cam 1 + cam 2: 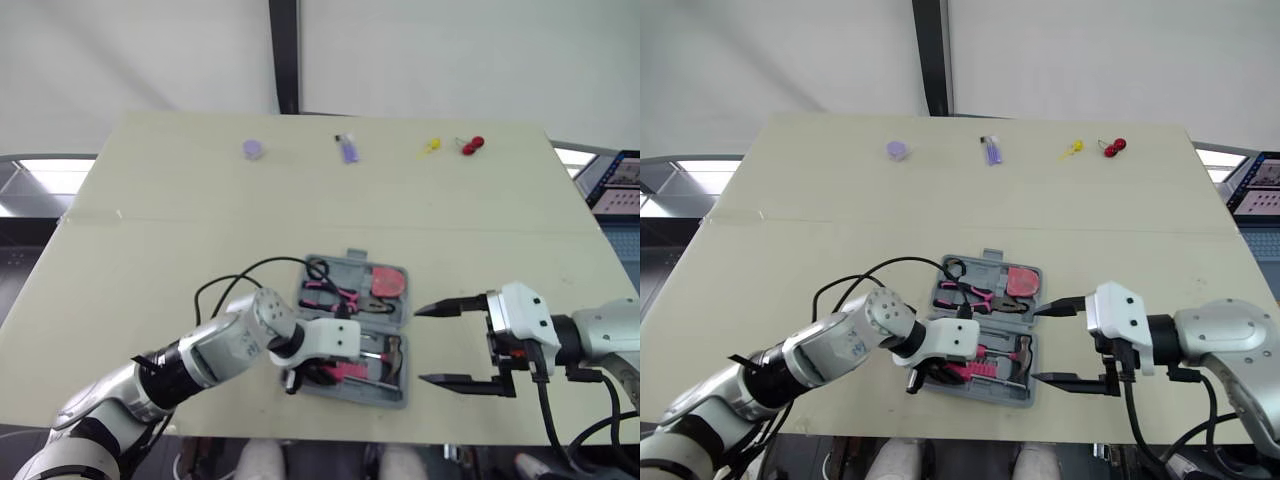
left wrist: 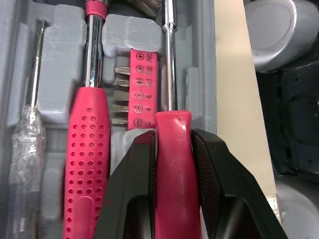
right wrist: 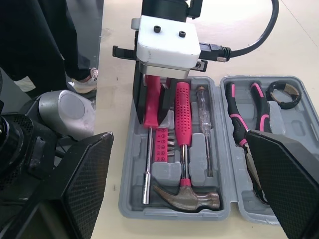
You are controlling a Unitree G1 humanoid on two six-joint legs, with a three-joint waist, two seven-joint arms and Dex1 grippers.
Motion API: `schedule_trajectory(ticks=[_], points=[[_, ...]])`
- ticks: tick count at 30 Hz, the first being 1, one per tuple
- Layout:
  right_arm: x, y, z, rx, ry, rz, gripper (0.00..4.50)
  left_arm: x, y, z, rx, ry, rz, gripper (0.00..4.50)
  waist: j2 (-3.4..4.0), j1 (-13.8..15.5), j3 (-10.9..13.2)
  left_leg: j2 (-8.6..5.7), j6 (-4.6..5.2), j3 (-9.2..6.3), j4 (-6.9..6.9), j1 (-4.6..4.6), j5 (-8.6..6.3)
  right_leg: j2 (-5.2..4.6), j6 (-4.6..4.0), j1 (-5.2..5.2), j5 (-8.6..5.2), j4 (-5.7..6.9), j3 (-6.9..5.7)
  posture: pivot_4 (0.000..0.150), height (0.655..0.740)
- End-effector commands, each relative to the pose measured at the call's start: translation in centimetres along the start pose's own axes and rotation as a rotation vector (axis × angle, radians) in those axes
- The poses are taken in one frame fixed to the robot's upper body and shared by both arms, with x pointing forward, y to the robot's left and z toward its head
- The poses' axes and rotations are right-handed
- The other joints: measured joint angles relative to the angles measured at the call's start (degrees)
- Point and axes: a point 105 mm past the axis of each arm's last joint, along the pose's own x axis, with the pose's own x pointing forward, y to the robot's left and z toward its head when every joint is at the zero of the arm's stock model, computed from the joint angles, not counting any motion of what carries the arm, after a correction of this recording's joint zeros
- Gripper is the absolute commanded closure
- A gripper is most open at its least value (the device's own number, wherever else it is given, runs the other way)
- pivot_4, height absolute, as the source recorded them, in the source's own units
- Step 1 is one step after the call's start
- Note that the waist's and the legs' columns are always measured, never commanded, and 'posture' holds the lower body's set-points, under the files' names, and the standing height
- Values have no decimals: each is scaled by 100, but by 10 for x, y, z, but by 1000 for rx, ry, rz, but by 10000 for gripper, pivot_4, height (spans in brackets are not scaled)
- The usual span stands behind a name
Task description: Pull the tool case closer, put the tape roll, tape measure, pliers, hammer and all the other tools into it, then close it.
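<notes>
Seating the driver (image 2: 172, 122) in the case (image 3: 125, 169): left gripper (image 2: 173, 137) clamps its red handle, shaft lying along the outer slot, parallel to the hammer (image 3: 187, 199) beside it. Case sits near the table (image 1: 150, 250) front edge. Right gripper (image 1: 420, 345) is spread wide, empty, just right of the case

One tool case (image 3: 130, 164) holds one hammer (image 3: 187, 199), one pliers (image 3: 244, 119), one tape roll (image 3: 281, 94), one tape measure (image 1: 387, 282), one bit strip (image 3: 162, 144), one clear-handled screwdriver (image 3: 203, 107) and one smooth pink driver. Far on the surface (image 1: 150, 220) lie four small pieces: two purple items (image 1: 254, 148) (image 1: 347, 149), one yellow item (image 1: 430, 147), one red item (image 1: 472, 145).
</notes>
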Motion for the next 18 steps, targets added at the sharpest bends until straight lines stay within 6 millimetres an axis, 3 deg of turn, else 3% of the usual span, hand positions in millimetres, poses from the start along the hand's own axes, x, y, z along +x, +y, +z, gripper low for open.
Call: schedule_trajectory(ticks=[1, 18], points=[[2, 1, 7, -34, -9, 4, 0, -4, 0, 6, 58, 3, 21, 39030, 0, -1, 0, 0, 0, 0, 0, 0, 0, 0, 0, 0, 0, 0, 0, 1500, 7400], [3, 1, 6, -32, -6, -6, 0, -3, -4, 8, 123, 29, 42, 39030, 0, 1, 0, 0, 0, 0, 1, 0, 0, 0, 0, 0, 0, 1, 0, 1500, 7400]])
